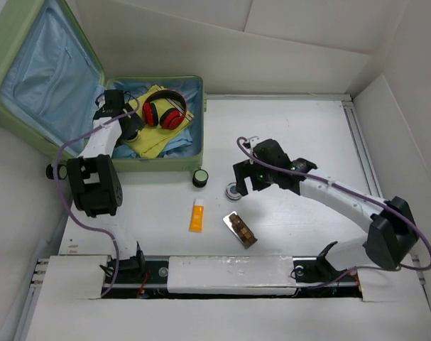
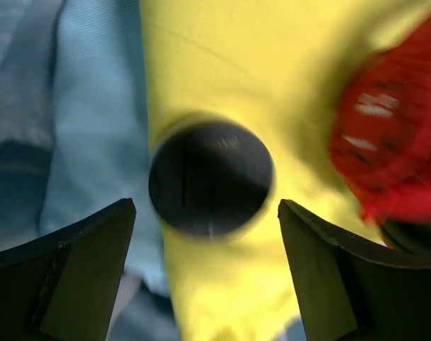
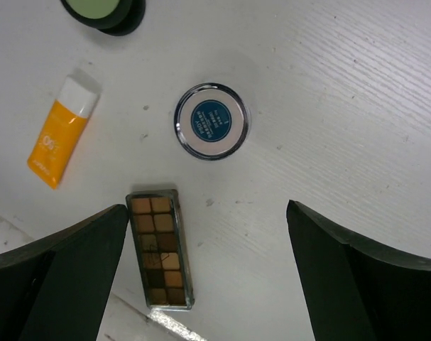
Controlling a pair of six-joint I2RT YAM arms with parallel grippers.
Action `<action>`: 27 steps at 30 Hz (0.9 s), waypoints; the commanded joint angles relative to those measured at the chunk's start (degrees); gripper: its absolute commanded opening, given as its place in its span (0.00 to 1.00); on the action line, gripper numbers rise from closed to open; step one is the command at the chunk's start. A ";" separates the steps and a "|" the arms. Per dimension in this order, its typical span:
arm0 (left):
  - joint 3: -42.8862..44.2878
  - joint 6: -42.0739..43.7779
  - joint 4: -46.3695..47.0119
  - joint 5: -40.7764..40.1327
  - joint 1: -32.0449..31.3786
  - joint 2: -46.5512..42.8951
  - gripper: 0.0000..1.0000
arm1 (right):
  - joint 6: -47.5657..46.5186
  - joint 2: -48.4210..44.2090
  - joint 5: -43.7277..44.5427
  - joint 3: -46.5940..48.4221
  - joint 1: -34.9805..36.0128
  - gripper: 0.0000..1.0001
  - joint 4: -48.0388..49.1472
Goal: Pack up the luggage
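Observation:
The pale green luggage (image 1: 174,165) lies open at the back left, its blue-lined lid (image 1: 45,74) leaning back. In its base lie a yellow cloth (image 1: 153,135) and red headphones (image 1: 164,110). My left gripper (image 1: 130,126) is open over the base. In the left wrist view it (image 2: 204,206) hovers just short of a round black object (image 2: 210,177) lying on the yellow cloth (image 2: 222,64), with the headphones (image 2: 393,149) to the right. My right gripper (image 1: 242,181) is open and empty above the table (image 3: 206,207), near a round blue-labelled jar (image 3: 211,121).
On the table in front of the luggage are a black jar with a green lid (image 1: 200,177), an orange tube (image 1: 196,214), the blue-labelled jar (image 1: 233,190) and an eyeshadow palette (image 1: 240,229). White walls stand at the back and right.

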 commanded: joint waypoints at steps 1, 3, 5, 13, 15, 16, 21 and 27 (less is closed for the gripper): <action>-1.55 1.16 0.46 1.57 0.15 -11.10 0.79 | -0.77 3.62 3.16 1.97 0.69 0.99 5.96; -3.39 1.16 1.08 2.80 0.15 -15.48 0.82 | -0.77 7.38 3.69 3.29 0.69 0.99 7.89; -5.67 1.16 1.08 4.39 0.15 -20.31 0.82 | -2.61 11.43 3.17 4.95 0.69 0.99 9.47; -17.88 1.16 1.51 11.58 -2.93 -37.27 0.84 | -4.46 21.64 3.16 9.36 1.21 1.00 8.25; -21.49 0.55 2.21 14.92 -2.93 -40.72 0.84 | -3.85 23.40 2.55 8.83 1.82 1.00 9.74; -24.81 0.54 2.22 15.55 -2.93 -42.21 0.84 | -3.85 24.10 2.02 8.83 1.83 1.00 9.74; -29.94 1.24 0.55 18.63 -2.93 -49.07 0.84 | -2.09 27.88 3.51 8.83 3.67 0.90 9.22; -30.73 3.00 0.02 24.42 -2.93 -52.34 0.82 | -1.56 28.42 6.14 9.52 3.67 0.50 8.26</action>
